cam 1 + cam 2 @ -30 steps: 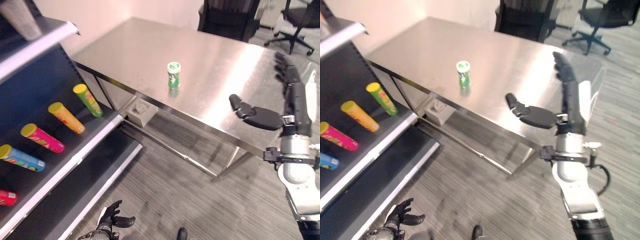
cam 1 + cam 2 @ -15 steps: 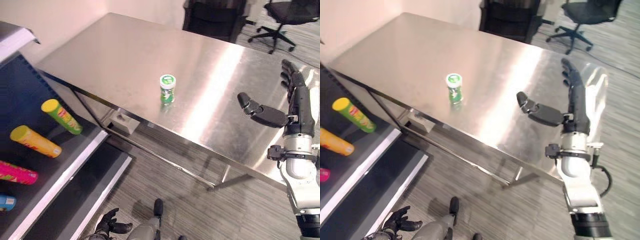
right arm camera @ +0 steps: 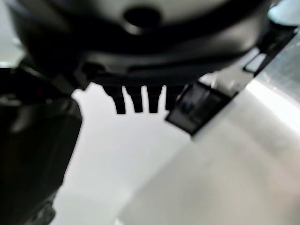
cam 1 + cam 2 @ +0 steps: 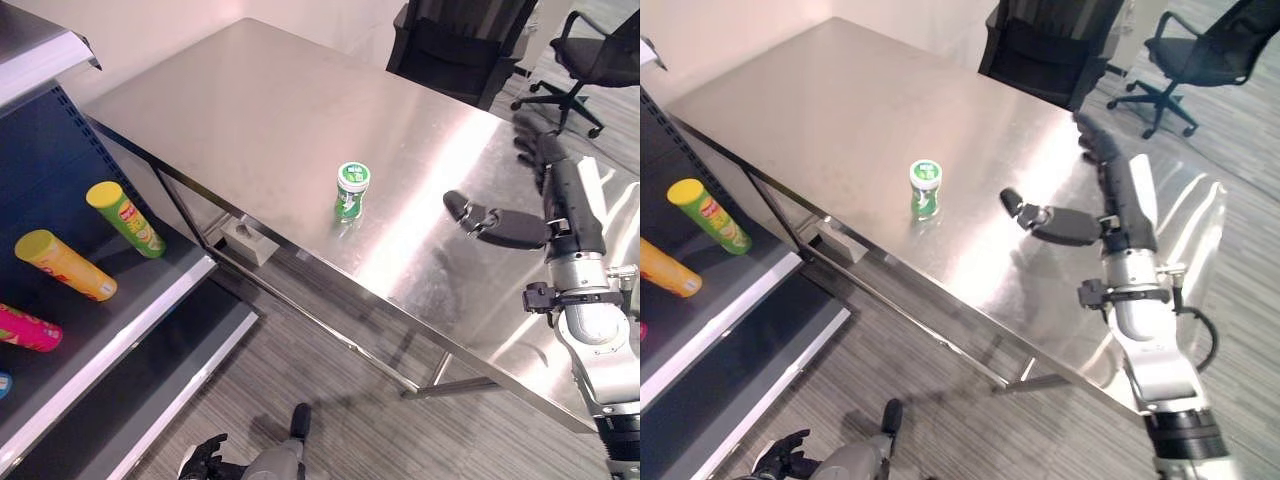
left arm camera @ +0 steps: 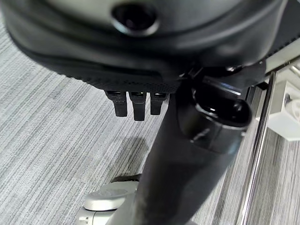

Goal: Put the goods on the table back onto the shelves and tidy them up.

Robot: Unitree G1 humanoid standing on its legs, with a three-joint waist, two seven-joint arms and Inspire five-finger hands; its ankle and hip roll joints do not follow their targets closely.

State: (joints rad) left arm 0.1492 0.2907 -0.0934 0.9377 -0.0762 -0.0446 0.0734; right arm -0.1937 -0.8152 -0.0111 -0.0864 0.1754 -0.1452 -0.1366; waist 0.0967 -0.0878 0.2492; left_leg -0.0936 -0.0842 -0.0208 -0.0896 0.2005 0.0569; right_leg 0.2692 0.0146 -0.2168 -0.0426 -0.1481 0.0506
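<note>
Left eye view has the right hand [image 4: 553, 200] held up over the tabletop [image 4: 250, 110], fingers straight and the thumb stuck out sideways toward the little green can [image 4: 350, 190]. It's holding nothing, and that spread pose looks to me like a pre-grasp: thumb on one side, fingers ready for the other, so the can could slot in between once the arm gets there.

The can stands upright by itself, well apart from the hand on its thumb side and close to the tabletop edge that faces the shelf. As far as I can see it's the only item left up there, so my guess is it's the next thing to go back.

Way past the can from the hand is the shelf [image 4: 150, 310], with a green tube [image 4: 125, 218], a yellow tube [image 4: 62, 264] and a pink tube [image 4: 25, 328] standing upright in a row, caps pointing up. There seems to be room beside them.

The left hand [image 4: 203, 462] hangs low by the floor, far from everything. Its fingers look spread open with nothing in them in the head views, so it's idle. An office chair [image 4: 590, 50] sits beyond the tabletop, out of the way.
</note>
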